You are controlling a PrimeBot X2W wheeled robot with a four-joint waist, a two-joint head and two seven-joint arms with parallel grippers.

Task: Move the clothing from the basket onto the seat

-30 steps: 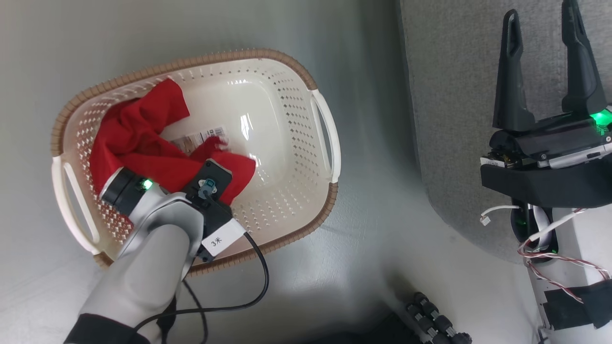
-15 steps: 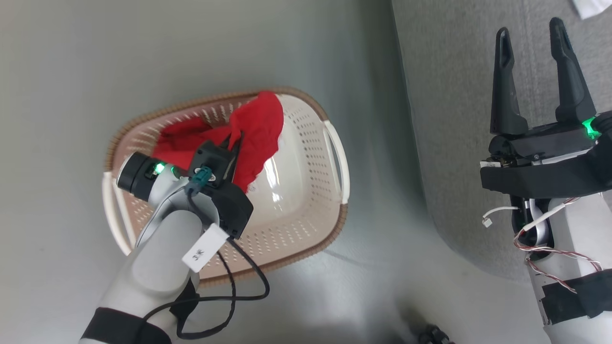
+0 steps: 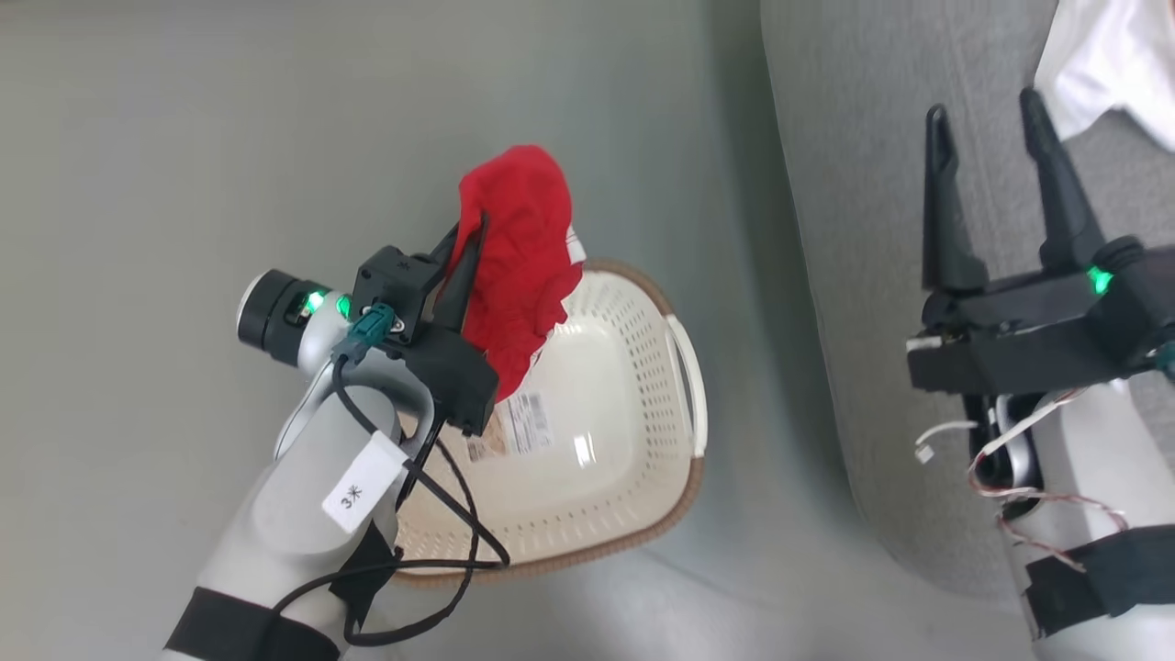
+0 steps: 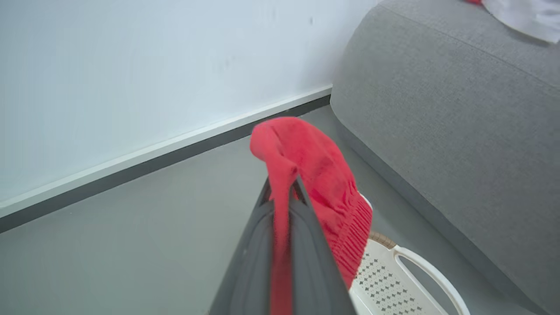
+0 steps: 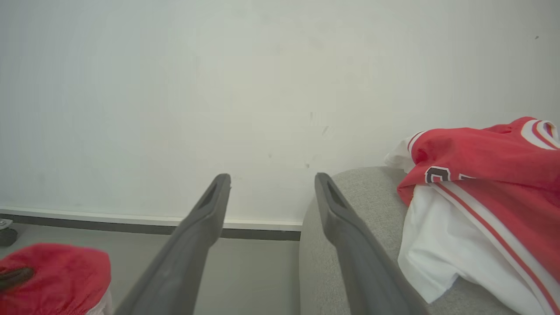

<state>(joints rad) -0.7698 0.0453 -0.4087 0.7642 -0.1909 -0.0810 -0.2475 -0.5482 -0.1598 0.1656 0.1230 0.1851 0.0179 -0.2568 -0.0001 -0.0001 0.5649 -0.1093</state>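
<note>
Red garment (image 3: pixel 519 266) bunched, held up over far rim of basket (image 3: pixel 601 477), pinched between closed fingers of left tool (image 3: pixel 470 229). Basket on floor (image 3: pixel 184 138), near grey sofa (image 3: pixel 863 184). Right tool (image 3: pixel 982 115) spread open, empty, above sofa. Second red-and-white garment (image 5: pixel 477 175) draped on sofa.

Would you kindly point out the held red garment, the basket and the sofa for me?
red garment (image 3: pixel 519 248): head view, its bunched middle.
basket (image 3: pixel 647 404): head view, perforated side wall.
sofa (image 3: pixel 844 138): head view, bare grey upholstery.
</note>
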